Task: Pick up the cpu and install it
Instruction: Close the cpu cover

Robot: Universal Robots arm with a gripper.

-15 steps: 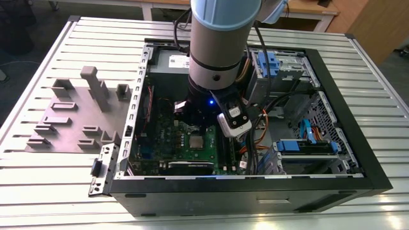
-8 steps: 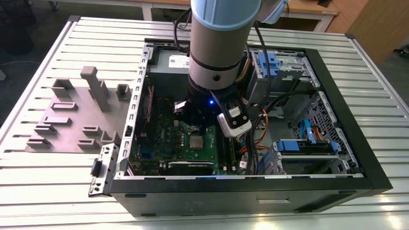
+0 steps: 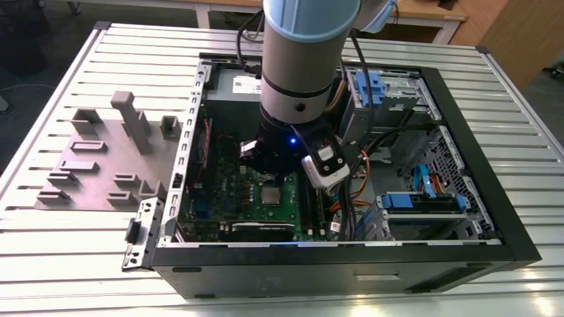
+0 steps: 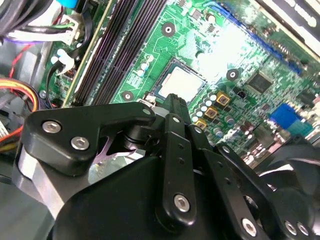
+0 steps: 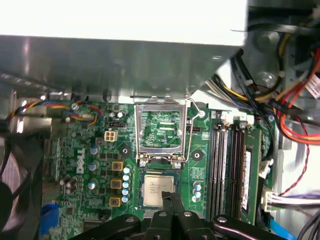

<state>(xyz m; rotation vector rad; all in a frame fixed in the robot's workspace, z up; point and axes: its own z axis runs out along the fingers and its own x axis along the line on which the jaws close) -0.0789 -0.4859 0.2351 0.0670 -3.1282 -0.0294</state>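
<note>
Your open computer case (image 3: 495, 198) holds the motherboard (image 5: 100, 150), and the cpu (image 5: 159, 189) lies flat in its socket there, with the silver load frame (image 5: 162, 127) flipped up just beside it. The gripper (image 5: 172, 198) hangs over the cpu's edge, drawn narrow and holding nothing. In the exterior view the arm (image 3: 300, 66) covers its tip.

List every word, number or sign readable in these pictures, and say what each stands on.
Only one word can be quoted with certainty.
cpu: faint print on its metal top, too small to read.
motherboard: white lettering near the capacitors, reading "DELL".
memory stick: white label, print too small.
white sticker, on the grey box in the exterior view: unreadable.
</note>
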